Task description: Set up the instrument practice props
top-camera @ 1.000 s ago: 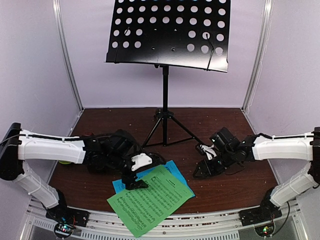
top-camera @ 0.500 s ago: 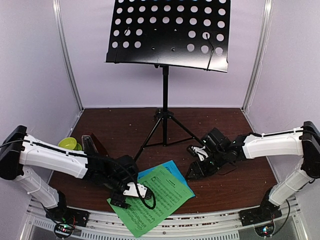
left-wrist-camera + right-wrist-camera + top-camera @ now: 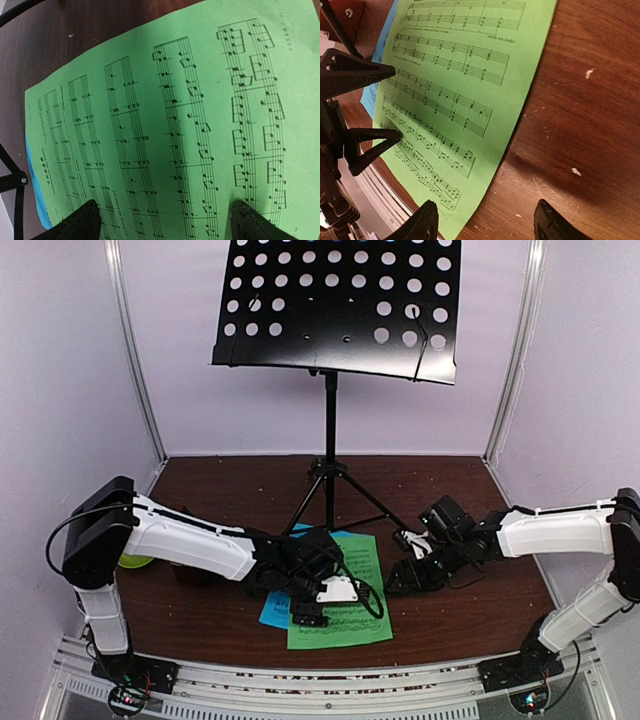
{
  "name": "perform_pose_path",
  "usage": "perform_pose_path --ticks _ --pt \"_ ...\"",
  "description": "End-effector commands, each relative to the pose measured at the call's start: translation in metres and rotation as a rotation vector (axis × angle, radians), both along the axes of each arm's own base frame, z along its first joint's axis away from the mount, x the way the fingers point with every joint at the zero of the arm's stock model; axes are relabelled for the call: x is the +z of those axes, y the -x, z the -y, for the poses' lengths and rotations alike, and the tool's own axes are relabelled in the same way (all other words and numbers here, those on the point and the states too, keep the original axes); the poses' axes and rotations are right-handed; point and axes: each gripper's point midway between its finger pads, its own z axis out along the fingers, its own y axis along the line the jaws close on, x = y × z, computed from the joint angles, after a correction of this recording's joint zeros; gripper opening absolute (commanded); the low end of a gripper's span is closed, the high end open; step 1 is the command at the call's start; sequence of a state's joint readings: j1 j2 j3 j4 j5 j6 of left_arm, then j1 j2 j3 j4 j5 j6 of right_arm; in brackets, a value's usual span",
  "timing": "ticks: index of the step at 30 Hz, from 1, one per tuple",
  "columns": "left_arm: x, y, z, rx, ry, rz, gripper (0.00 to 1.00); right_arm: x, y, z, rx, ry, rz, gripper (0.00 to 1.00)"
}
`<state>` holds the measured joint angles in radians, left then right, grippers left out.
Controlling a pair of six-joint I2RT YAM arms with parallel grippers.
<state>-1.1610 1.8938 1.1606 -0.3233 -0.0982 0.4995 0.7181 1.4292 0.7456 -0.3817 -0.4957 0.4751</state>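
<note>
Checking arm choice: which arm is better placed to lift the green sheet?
Probably left: the left fingers hang open directly over the green sheet, while the right fingers straddle its edge, partly over table.

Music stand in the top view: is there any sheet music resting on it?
No, the black music stand is bare; the green sheet and blue sheet lie on the table.

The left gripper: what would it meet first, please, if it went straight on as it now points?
Probably the green sheet of music, which fills the space just ahead of the open left gripper.
</note>
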Motion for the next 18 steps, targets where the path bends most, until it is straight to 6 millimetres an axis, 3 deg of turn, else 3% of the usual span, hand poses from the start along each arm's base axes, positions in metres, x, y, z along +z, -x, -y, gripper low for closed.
perform_pose_path --ticks 1,4,11,18 --pt "-0.02 -0.016 0.005 0.05 -0.017 -0.004 0.93 0.0 -0.007 0.021 -0.102 -0.007 -0.034 0.67" --pt "-0.02 -0.02 0.008 0.058 -0.005 -0.015 0.93 0.004 -0.012 0.025 -0.158 -0.047 -0.056 0.67" --pt "-0.009 -0.024 0.022 0.089 0.056 -0.038 0.93 -0.022 -0.001 0.013 -0.243 -0.148 -0.241 0.56" --pt "-0.004 -0.025 0.028 0.11 0.089 -0.054 0.93 -0.038 -0.001 0.004 -0.26 -0.149 -0.311 0.51"
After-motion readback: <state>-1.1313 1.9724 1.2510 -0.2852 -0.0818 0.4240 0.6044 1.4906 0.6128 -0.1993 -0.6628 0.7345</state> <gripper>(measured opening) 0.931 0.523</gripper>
